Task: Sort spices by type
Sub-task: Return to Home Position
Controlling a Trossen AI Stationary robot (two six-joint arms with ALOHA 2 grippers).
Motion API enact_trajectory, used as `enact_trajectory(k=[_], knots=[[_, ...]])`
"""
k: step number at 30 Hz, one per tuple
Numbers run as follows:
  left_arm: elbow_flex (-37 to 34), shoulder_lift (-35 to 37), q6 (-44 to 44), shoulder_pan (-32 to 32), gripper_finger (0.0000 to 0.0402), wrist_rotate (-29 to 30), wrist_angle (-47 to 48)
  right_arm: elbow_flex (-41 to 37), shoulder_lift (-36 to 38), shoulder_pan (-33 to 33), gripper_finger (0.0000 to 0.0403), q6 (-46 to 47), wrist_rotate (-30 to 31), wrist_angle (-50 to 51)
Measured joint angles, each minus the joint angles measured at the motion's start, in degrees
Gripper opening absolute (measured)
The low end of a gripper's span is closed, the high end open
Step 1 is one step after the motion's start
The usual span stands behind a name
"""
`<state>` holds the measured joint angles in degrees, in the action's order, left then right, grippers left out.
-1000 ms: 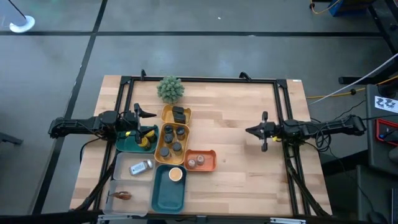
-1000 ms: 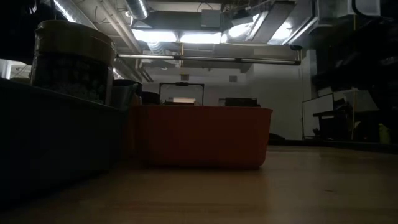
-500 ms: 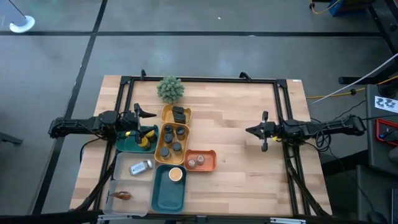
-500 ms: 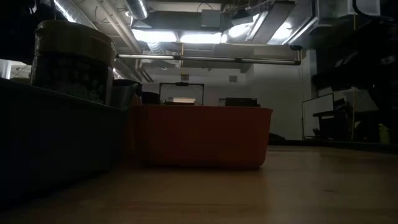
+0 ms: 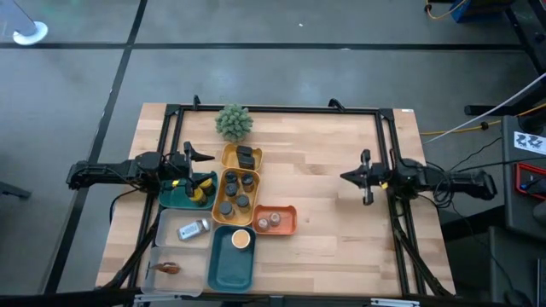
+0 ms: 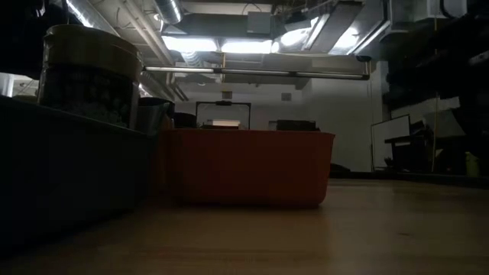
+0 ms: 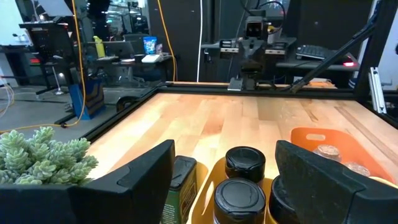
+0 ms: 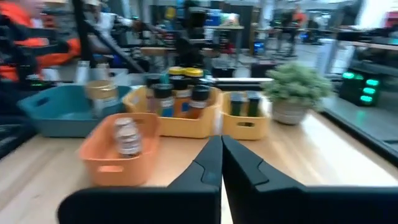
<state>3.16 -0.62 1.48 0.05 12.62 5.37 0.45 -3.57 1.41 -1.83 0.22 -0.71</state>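
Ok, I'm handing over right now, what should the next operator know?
Left gripper: open, empty, by the green bin holding the yellow bottles.
Right gripper: shut, empty, over the table, right side, away from the bins.
Done: dark-capped jars in the long yellow bin, black box in the small yellow bin, two jars in the orange bin, gold-capped jar in the blue bin, silver jar and brown packet in the white trays.
Left: no loose spices seen; just park both arms.
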Motion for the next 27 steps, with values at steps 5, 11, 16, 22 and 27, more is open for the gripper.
enact_trajectory(k=[5, 11, 16, 22, 27], knots=[[0.0, 0.0, 0.0, 0.0, 0.0269, 0.0, 0.0, 0.0, 0.8, 6.9, 0.0007, 0.1, -0.5, 0.1], [0.0, 0.0, 0.0, 0.0, 0.0269, 0.0, 0.0, 0.0, 3.3, 9.8, 0.0005, 0.2, -0.8, 0.1], [0.0, 0.0, 0.0, 0.0, 0.0269, 0.0, 0.0, 0.0, 3.4, 9.8, 0.0005, 0.2, -1.0, 0.0], [0.0, 0.0, 0.0, 0.0, 0.0269, 0.0, 0.0, 0.0, 3.4, 9.9, 0.0008, 0.2, -0.9, 0.0], [0.0, 0.0, 0.0, 0.0, 0.0269, 0.0, 0.0, 0.0, 3.4, 9.9, 0.0009, 0.2, -0.9, 0.0]])
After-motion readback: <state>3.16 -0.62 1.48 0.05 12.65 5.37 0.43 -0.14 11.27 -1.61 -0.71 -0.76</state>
